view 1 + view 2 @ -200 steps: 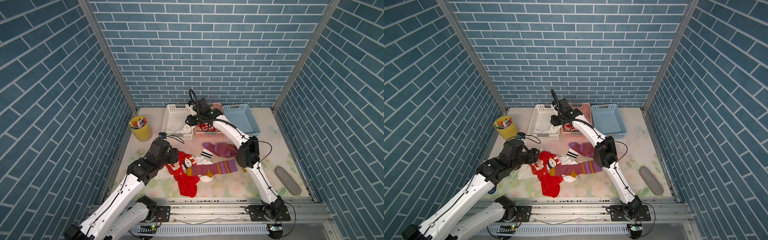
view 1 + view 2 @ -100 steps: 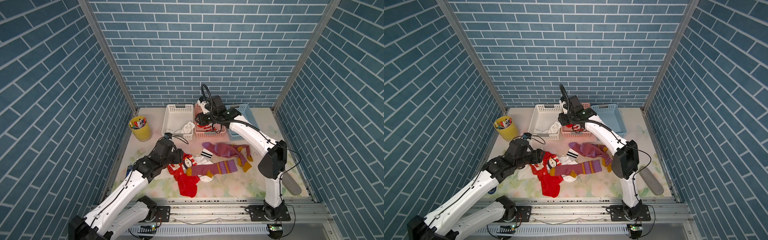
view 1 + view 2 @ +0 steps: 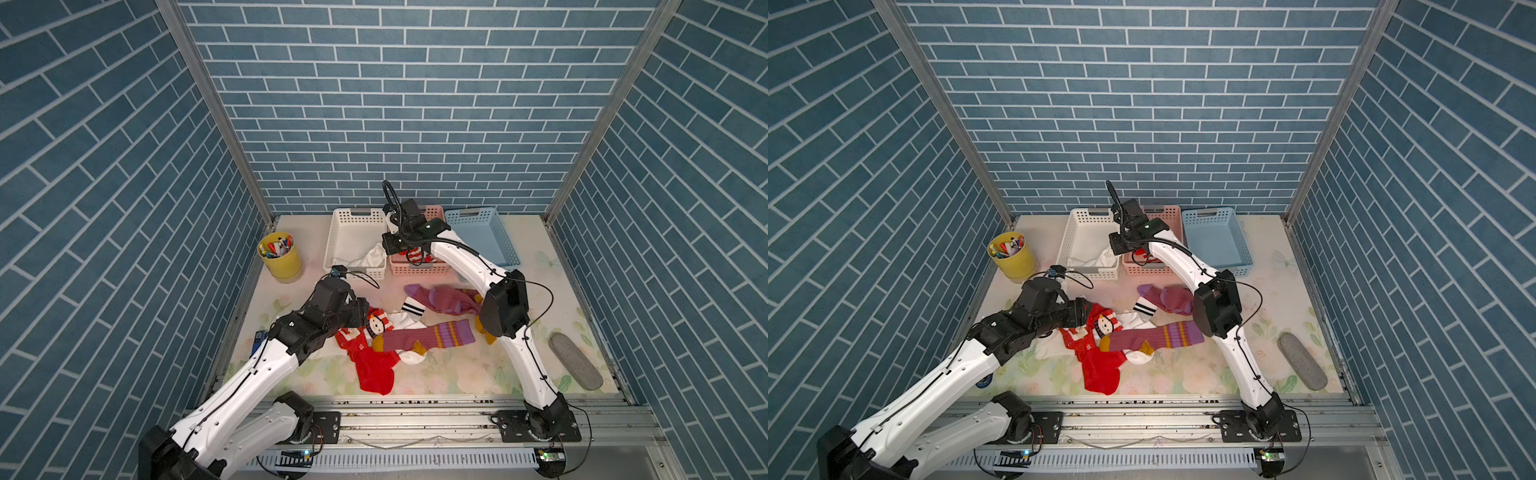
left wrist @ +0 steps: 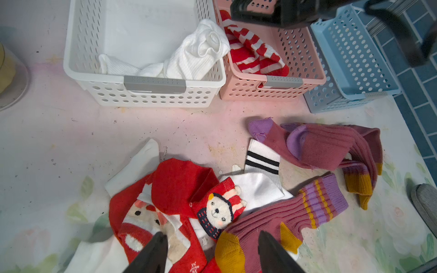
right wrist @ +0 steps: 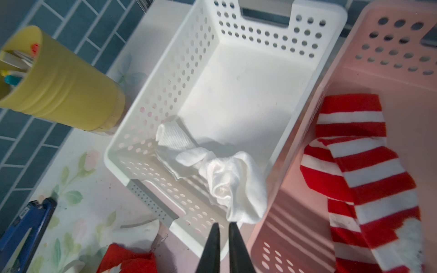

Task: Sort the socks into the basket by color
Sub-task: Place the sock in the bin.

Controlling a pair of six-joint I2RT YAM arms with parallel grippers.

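Red-white striped sock (image 5: pixel 359 163) lies in the pink basket (image 5: pixel 390 47) beside the right tool (image 5: pixel 224 224), just closed empty and free for another; left tool (image 4: pixel 211 234) stands open.

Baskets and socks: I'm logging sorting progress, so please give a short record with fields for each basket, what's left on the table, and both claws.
white basket: one white sock inside
pink basket: red-white striped sock inside
blue basket: empty
table: flat mauve sock, bunched mauve socks, red snowman socks, black-banded white sock, overlapping
left claw: open over the pile, holding nothing
right claw: shut, empty, above where white and pink baskets meet
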